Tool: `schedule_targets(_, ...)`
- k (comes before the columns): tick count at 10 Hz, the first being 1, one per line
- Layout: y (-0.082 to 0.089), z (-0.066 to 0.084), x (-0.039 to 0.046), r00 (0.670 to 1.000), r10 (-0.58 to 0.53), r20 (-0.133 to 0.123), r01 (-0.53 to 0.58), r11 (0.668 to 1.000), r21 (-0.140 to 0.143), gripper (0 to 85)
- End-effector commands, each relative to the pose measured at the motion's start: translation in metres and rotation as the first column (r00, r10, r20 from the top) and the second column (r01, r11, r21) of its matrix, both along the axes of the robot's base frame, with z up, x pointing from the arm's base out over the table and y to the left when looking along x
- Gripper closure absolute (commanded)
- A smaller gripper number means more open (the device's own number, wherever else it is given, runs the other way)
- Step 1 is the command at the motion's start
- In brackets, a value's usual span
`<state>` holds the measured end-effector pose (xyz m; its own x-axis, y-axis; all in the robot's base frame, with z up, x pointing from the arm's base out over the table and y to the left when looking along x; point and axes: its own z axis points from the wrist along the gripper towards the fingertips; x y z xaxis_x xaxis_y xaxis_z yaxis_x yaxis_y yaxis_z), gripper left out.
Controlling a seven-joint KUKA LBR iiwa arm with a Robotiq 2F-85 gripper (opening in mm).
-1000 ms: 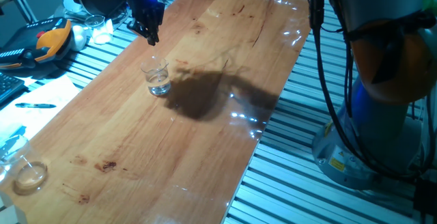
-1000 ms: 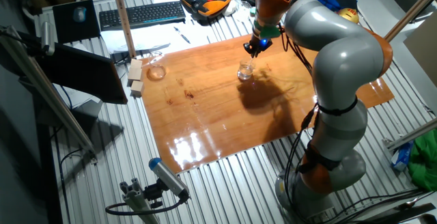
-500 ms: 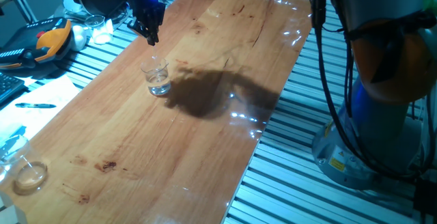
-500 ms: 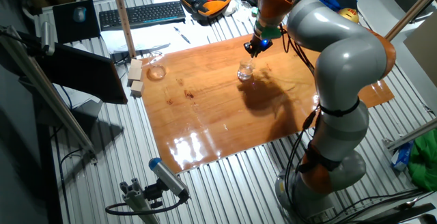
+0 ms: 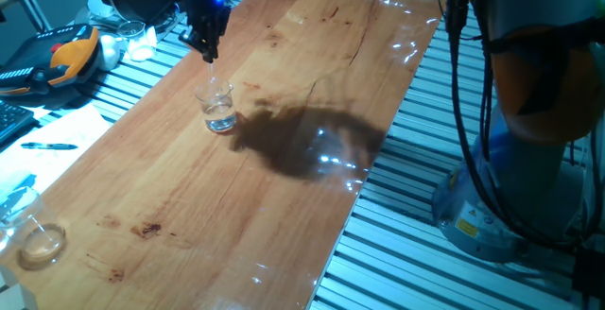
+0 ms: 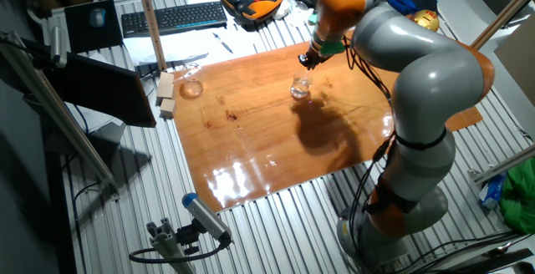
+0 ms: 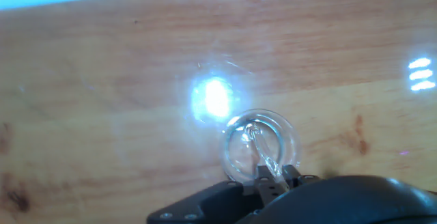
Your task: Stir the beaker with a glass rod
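Your pincer [image 5: 209, 49] sits just above the beaker [image 5: 218, 108], fingers drawn narrow w/ the glass rod [image 7: 263, 154] clamped between them, as the hand view shows. The rod slants down into the beaker; its lower tip seems to reach the liquid, but glare makes that hard to confirm. The beaker stands upright on the table [image 5: 284, 206], near the far long edge. A low glass dish [image 5: 42, 244] lies well apart at the table's corner.

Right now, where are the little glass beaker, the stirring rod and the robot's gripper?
beaker [image 5: 219, 110], one fixed view, on its clear side wall.
glass rod [image 7: 263, 154], hand view, on the shaft inside the beaker.
gripper [image 5: 208, 49], one fixed view, at the fingertips above the beaker.
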<state>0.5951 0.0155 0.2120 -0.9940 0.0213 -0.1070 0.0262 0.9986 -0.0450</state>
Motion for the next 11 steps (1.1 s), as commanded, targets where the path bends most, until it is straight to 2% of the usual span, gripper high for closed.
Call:
schedule_targets(1,-0.0001,0.0007,-0.0005,0.996,0.076,-0.038,-0.077,0.996,-0.036,85.0)
schedule_targets(3,0.0005,0.0014,-0.0008,0.987,0.125,-0.105,-0.131,0.990,-0.053,85.0)
schedule_targets(4,0.0003,0.0016,-0.0010,0.985,0.115,-0.127,-0.119,0.993,-0.027,85.0)
schedule_targets(5,0.0004,0.0008,-0.0005,0.984,0.088,-0.158,-0.085,0.996,0.024,85.0)
schedule_targets(6,0.0009,-0.0002,0.0000,0.982,0.082,-0.172,-0.077,0.996,0.039,85.0)
schedule_targets(8,0.0013,-0.0018,0.0009,0.985,0.040,-0.168,-0.023,0.995,0.098,85.0)
schedule_targets(9,0.0017,-0.0024,0.0016,0.988,0.007,-0.156,0.014,0.991,0.131,85.0)
schedule_targets(10,0.0017,-0.0026,0.0018,0.990,-0.007,-0.141,0.027,0.989,0.143,85.0)
schedule_targets(11,0.0016,-0.0024,0.0017,0.994,-0.015,-0.105,0.030,0.990,0.139,85.0)
